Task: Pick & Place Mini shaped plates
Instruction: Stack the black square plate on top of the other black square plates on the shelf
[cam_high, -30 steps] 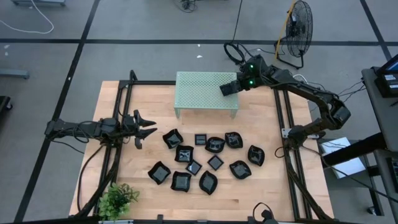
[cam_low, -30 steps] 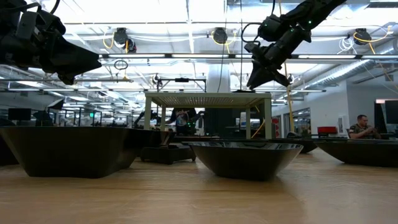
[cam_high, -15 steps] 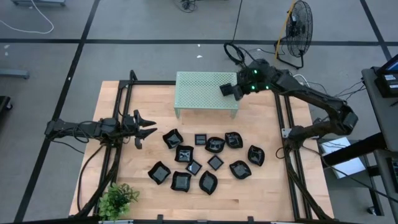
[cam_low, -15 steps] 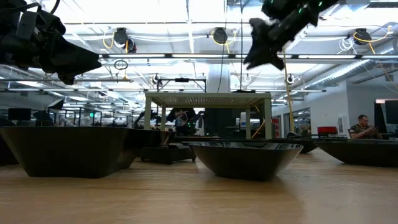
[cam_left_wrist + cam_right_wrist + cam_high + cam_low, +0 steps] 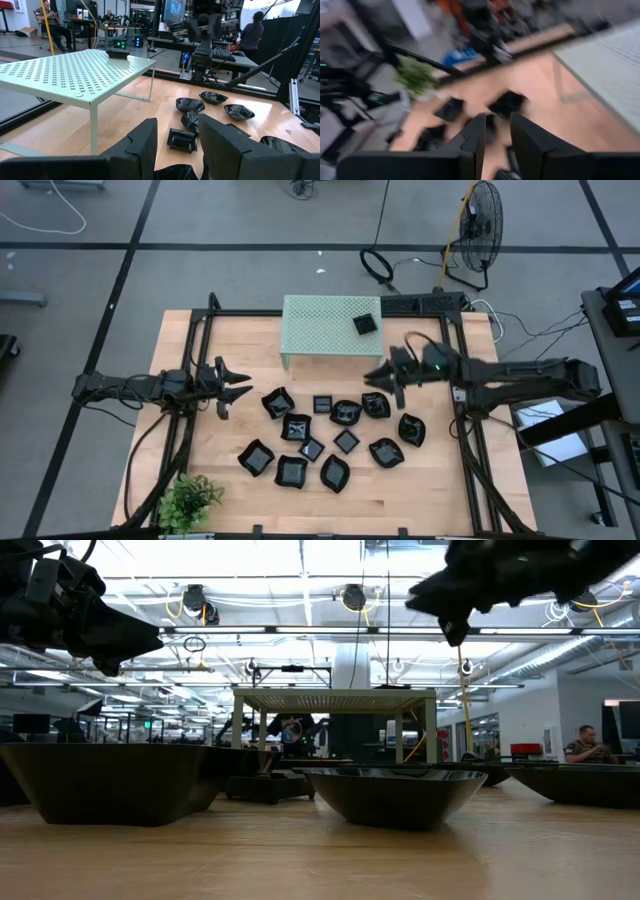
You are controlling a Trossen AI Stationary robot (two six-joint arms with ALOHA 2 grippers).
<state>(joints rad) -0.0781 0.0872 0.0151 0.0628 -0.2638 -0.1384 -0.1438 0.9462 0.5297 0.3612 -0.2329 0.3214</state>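
High view: one mini plate (image 5: 366, 325) sat on the pale green stand (image 5: 320, 325), near the middle of its right edge. The other plates (image 5: 335, 435) lay clustered on the wooden table (image 5: 200, 480) in front of the stand. The right gripper (image 5: 378, 375) was above the right end of that cluster, close to a plate (image 5: 376, 406), jaws slightly apart and empty. The left gripper (image 5: 236, 385) waited at the cluster's left edge, jaws apart.

Low view: a dark arm (image 5: 500, 575) hung well above the dishes, so height remained to be lost.

Left wrist view: the stand, with the plate (image 5: 119, 54) on its far side, and the loose plates were visible past parted fingers (image 5: 145, 142).

Right wrist view: motion-blurred; dark dishes (image 5: 507, 102) ahead of the fingers (image 5: 472, 137).

Judgement: next pick is best made on one outlying plate. Straddle a single rim, descend straight, and avoid nudging neighbours.
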